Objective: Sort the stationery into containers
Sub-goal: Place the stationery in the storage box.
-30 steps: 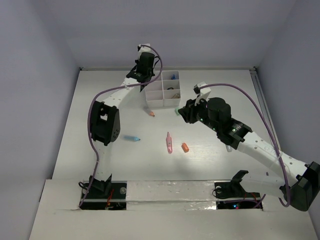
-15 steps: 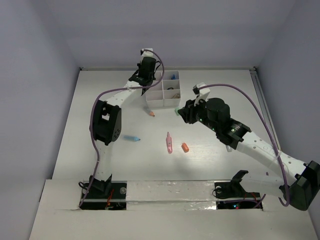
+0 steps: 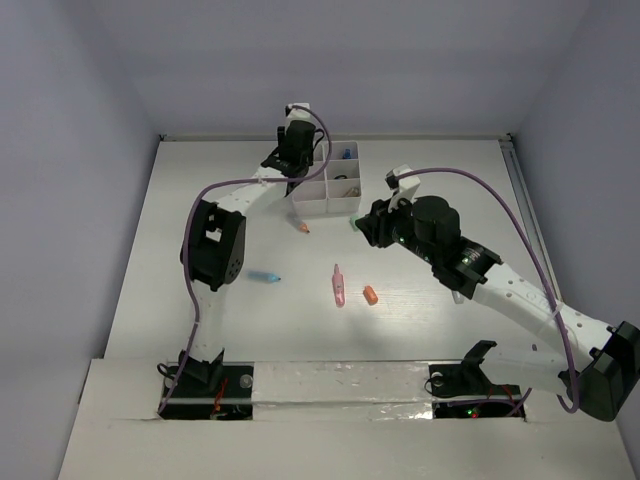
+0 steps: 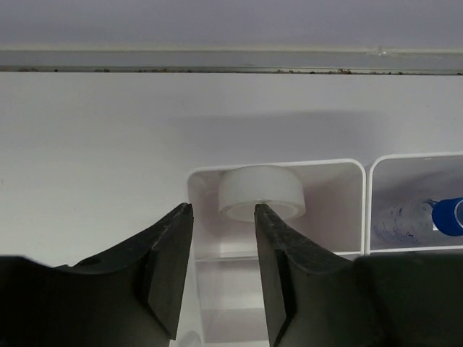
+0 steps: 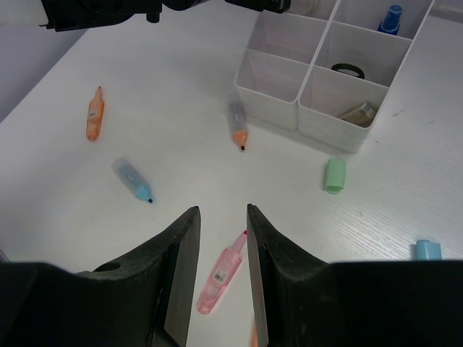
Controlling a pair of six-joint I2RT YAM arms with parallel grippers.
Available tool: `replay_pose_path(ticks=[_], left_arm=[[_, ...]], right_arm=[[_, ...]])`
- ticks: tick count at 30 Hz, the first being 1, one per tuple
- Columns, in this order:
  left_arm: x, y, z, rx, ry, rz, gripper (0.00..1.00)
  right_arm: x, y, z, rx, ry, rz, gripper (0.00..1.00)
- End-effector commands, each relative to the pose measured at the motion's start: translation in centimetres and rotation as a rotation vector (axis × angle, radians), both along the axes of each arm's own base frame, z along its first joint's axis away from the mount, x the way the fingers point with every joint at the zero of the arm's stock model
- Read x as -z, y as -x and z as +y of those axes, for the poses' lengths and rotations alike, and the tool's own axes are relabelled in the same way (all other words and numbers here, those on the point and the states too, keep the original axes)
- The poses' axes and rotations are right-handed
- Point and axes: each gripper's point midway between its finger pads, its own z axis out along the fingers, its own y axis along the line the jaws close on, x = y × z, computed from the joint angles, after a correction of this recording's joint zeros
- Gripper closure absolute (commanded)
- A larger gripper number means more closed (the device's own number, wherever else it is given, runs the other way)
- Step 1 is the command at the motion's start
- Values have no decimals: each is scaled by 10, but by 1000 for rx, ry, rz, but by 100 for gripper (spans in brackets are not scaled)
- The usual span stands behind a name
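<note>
The left tool (image 4: 222, 213) has shifted back over the white plastic organiser (image 5: 273, 110) and parted. It now stands narrowly apart and empty above a smooth translucent roll (image 4: 261, 191) in the far-left cell. The next cell holds a blue-capped bottle (image 4: 405, 220). The right tool (image 5: 222, 210) is unchanged: narrowly parted, empty, above the bench (image 5: 181, 87) beside the pink marker (image 5: 221, 273).

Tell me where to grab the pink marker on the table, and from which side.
Take the pink marker around the middle of its barrel, coming straight down with the jaws across its width. It lies flat on the table, and its tip end tapers thin.
</note>
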Motion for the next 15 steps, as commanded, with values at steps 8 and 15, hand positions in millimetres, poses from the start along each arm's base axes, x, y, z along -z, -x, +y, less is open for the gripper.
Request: replay_pose_path(ticks=[8,15], left_arm=[[-89,13,-7,16,71,-190,47],[-184,62,-3,91,209,-313,46]], right_arm=[[-13,-11,-3,35,-29,-46,63],[-9,-13,-7,59,-17,-37,68]])
